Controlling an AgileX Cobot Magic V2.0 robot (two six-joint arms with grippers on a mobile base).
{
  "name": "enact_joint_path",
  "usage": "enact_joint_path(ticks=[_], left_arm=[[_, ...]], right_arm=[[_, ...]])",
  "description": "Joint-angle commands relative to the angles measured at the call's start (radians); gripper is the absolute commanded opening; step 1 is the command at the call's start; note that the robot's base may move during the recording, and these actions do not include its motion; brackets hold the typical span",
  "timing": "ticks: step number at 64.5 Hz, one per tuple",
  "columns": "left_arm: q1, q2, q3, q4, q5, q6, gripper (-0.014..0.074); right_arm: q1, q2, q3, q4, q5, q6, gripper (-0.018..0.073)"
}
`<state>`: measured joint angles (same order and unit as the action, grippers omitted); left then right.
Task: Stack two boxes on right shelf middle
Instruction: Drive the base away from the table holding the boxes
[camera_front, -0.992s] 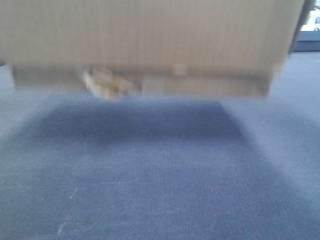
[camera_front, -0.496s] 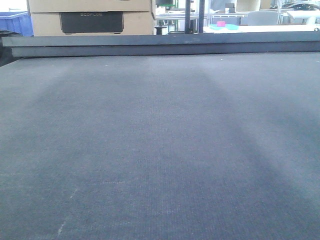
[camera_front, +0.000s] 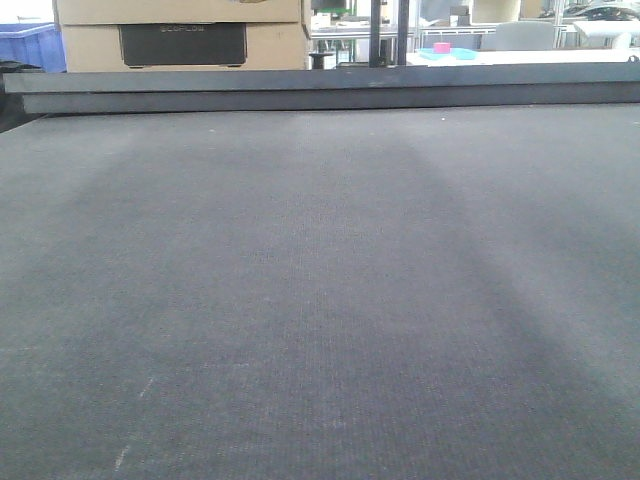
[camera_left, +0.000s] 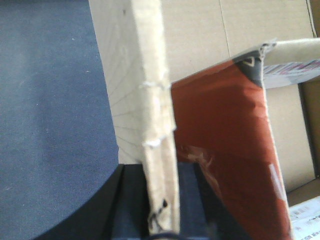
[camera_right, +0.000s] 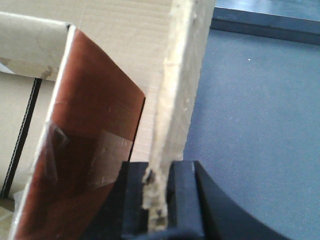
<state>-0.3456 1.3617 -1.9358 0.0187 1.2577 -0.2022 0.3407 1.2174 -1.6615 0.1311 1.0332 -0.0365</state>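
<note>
The left gripper (camera_left: 161, 210) is pinching one upright wall of a brown cardboard box (camera_left: 152, 90), its black fingers (camera_left: 131, 200) sitting narrow with the raw corrugated edge squeezed between them. The right gripper (camera_right: 159, 197) is clamping the opposite wall the same way. The box body is therefore lying between the two arms, to the right of the left fingers and to the left of the right fingers. Each gripped wall edge is running straight away from its wrist, and neither arm is nearer than the other. A red-brown flap (camera_left: 220, 150) is leaning inside the box; the printed strip and label near it are too blurred to read. The front view is showing only the grey mat (camera_front: 320, 300), with no task box on it. Far behind, a carton (camera_front: 180, 45) is carrying a black panel that seems to read ECOFLOW, beside a blue bin (camera_front: 30, 45). The right shelf middle is appearing in no view, so the carry is looking unfinished.
</note>
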Motion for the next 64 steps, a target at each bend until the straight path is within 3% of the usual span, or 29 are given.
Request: enact_joint_path(ticks=[1, 64], left_arm=[[-0.004, -0.018, -0.016, -0.011, -0.046, 0.003, -0.0111], [-0.004, -0.018, -0.016, -0.009, -0.051, 0.003, -0.0111]], right_arm=[[-0.007, -0.012, -0.013, -0.012, -0.047, -0.013, -0.0154], [-0.007, -0.012, -0.013, -0.012, -0.047, -0.013, -0.0154]])
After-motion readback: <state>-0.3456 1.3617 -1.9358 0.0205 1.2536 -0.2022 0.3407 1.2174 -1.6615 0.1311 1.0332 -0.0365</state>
